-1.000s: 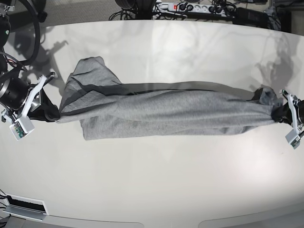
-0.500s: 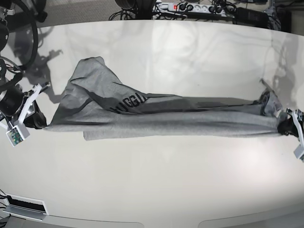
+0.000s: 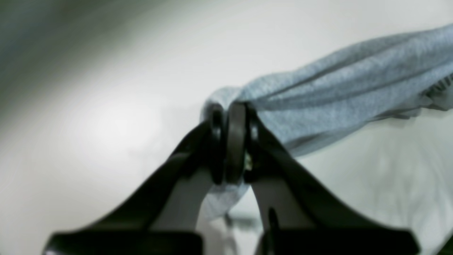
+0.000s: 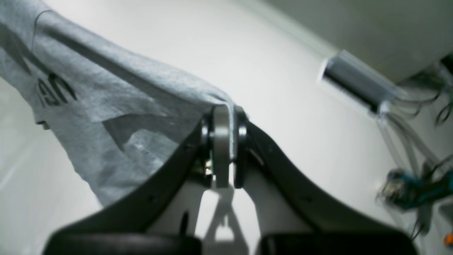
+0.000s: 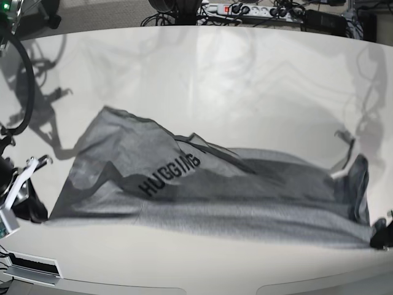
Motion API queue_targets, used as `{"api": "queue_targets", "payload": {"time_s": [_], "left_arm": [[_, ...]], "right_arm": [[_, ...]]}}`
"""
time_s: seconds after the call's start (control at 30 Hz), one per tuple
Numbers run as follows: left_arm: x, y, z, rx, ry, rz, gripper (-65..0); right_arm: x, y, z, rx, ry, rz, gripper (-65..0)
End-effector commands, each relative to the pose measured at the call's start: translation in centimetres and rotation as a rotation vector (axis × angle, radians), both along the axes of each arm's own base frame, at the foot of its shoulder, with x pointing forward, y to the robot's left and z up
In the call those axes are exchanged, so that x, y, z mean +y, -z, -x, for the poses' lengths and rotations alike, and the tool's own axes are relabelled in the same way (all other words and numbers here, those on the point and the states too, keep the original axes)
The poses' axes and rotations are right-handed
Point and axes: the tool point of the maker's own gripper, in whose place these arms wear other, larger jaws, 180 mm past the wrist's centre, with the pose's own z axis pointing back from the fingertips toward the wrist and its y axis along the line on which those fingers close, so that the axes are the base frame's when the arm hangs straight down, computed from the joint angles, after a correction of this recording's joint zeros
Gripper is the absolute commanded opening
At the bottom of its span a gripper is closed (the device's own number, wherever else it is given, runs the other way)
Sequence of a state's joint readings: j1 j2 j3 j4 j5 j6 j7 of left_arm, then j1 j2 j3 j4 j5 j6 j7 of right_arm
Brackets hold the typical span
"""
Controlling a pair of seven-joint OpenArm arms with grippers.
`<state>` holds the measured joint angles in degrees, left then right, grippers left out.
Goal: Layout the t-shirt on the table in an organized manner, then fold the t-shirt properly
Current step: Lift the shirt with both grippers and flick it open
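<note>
At the left edge of the base view the right tool (image 5: 31, 206) was clamped on one end of the t-shirt (image 5: 202, 196); its wrist view showed the pads pinched tight on a grey fold. The shirt stretched across the lower half of the frame, its held edge high over the tabletop (image 5: 245, 80), only partly opened, with black lettering showing left of centre and overlapping folds running through the middle. At the lower right corner the left tool (image 5: 377, 236) gripped the other end, its wrist view showing cloth bunched between closed pads. By my judgement the layout step was underway but unfinished: the shirt needed setting down and smoothing flat, and no folding had begun.
</note>
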<state>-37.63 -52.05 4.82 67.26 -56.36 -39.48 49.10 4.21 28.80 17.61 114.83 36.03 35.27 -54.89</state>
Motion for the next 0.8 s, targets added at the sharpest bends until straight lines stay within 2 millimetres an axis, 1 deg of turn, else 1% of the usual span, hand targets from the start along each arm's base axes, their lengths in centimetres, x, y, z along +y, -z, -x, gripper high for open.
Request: {"api": "queue_targets", "payload": {"time_s": [0.0, 0.1, 0.27, 0.33, 0.4, 0.47, 0.53, 0.57, 0.6, 0.67, 0.77], "left_arm": [[0.5, -4.2, -1.1, -0.112, -0.007, 0.010, -65.0], [0.6, -8.1, -2.2, -0.202, -0.011, 0.000, -65.0], [0.8, -15.8, -3.3, -0.363, -0.019, -0.001, -65.0], [0.5, -18.5, -3.2, -0.406, -0.010, 0.013, -65.0], [0.1, -20.9, -2.9, -0.439, 0.007, 0.037, -65.0], [-0.3, -22.3, -2.4, -0.441, 0.029, 0.048, -65.0], [-0.8, -22.3, -1.8, -0.403, 0.063, 0.059, -65.0], [-1.1, -21.8, -1.5, -0.368, 0.078, 0.066, -65.0], [-1.3, -20.8, -1.2, -0.322, 0.093, 0.068, -65.0], [-1.9, -18.2, -0.5, -0.215, 0.127, 0.077, -65.0], [-2.4, -12.8, 0.8, -0.036, 0.168, 0.088, -65.0]], "right_arm": [[-0.3, -2.9, -0.8, -0.091, -0.009, 0.014, -65.0], [-1.3, -6.0, -1.9, -0.164, 0.005, 0.049, -65.0], [-3.4, -12.5, -3.2, -0.311, 0.054, 0.111, -65.0], [-4.3, -14.8, -3.3, -0.358, 0.070, 0.146, -65.0], [-4.8, -16.6, -3.2, -0.392, 0.073, 0.175, -65.0], [-4.9, -17.6, -2.9, -0.401, 0.055, 0.183, -65.0], [-4.3, -17.5, -2.5, -0.374, 0.008, 0.178, -65.0], [-3.6, -16.9, -2.2, -0.343, -0.037, 0.178, -65.0], [-2.9, -16.2, -1.9, -0.308, -0.083, 0.172, -65.0], [-1.5, -14.2, -0.9, -0.226, -0.172, 0.143, -65.0], [0.0, -10.0, 0.9, -0.063, -0.271, 0.096, -65.0]]}}
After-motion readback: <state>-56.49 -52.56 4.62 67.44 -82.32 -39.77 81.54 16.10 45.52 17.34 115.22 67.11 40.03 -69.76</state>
